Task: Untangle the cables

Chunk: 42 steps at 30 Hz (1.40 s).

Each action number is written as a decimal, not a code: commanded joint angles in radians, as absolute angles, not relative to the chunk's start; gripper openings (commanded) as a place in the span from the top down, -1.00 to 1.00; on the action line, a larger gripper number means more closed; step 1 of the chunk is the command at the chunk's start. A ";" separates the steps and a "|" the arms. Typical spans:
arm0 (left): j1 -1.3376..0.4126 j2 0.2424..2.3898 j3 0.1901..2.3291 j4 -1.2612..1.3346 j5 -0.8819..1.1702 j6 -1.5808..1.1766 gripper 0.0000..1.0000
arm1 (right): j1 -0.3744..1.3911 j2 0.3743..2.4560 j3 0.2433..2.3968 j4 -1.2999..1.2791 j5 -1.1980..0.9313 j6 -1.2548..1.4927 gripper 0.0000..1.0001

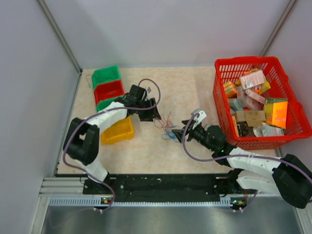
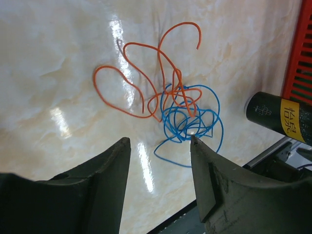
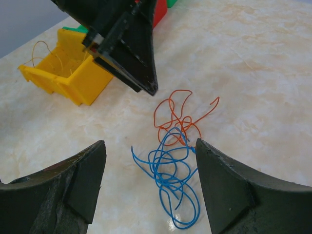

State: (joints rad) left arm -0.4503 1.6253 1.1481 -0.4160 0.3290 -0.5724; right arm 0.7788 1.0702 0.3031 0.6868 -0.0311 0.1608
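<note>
The cables (image 1: 165, 127) lie in a small tangle on the table between my two grippers. In the left wrist view an orange wire (image 2: 181, 95) loops over and into a knot of blue wire (image 2: 185, 121). The right wrist view shows the blue wire (image 3: 168, 165) nearest, with the orange wire (image 3: 176, 122) behind it. No other colours show clearly. My left gripper (image 1: 153, 116) is open and empty just left of the tangle (image 2: 160, 139). My right gripper (image 1: 178, 134) is open and empty just right of it (image 3: 150, 142), with the blue loops on the table beyond its fingers.
Green (image 1: 106, 75), red (image 1: 108, 90) and yellow (image 1: 118, 131) bins stand at the left. The yellow bin (image 3: 73, 73) holds a thin wire. A red basket (image 1: 246, 61) full of packets stands at the right. Grey walls enclose the table.
</note>
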 commanded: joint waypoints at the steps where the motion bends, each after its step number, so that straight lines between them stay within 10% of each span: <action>1: -0.483 1.741 1.224 -0.322 0.437 -0.646 -0.15 | 0.787 1.068 0.350 0.709 -0.031 0.166 -0.46; 14: -0.511 1.858 1.224 -0.149 0.457 -0.775 -0.09 | 0.787 1.060 0.354 0.703 -0.029 0.163 -0.46; 27: -0.518 1.741 1.144 -0.060 0.393 -0.798 -0.56 | 0.787 1.060 0.357 0.700 -0.035 0.166 -0.46; 33: -0.534 1.847 1.206 -0.075 0.410 -0.815 -0.22 | 0.785 1.063 0.356 0.696 -0.028 0.161 -0.47; 40: -0.532 1.849 1.272 -0.139 0.390 -0.781 0.97 | 0.785 1.084 0.370 0.680 -0.017 0.158 -0.46; 42: -0.532 1.792 1.273 -0.164 0.356 -0.750 1.00 | 0.785 1.106 0.385 0.660 -0.021 0.158 -0.46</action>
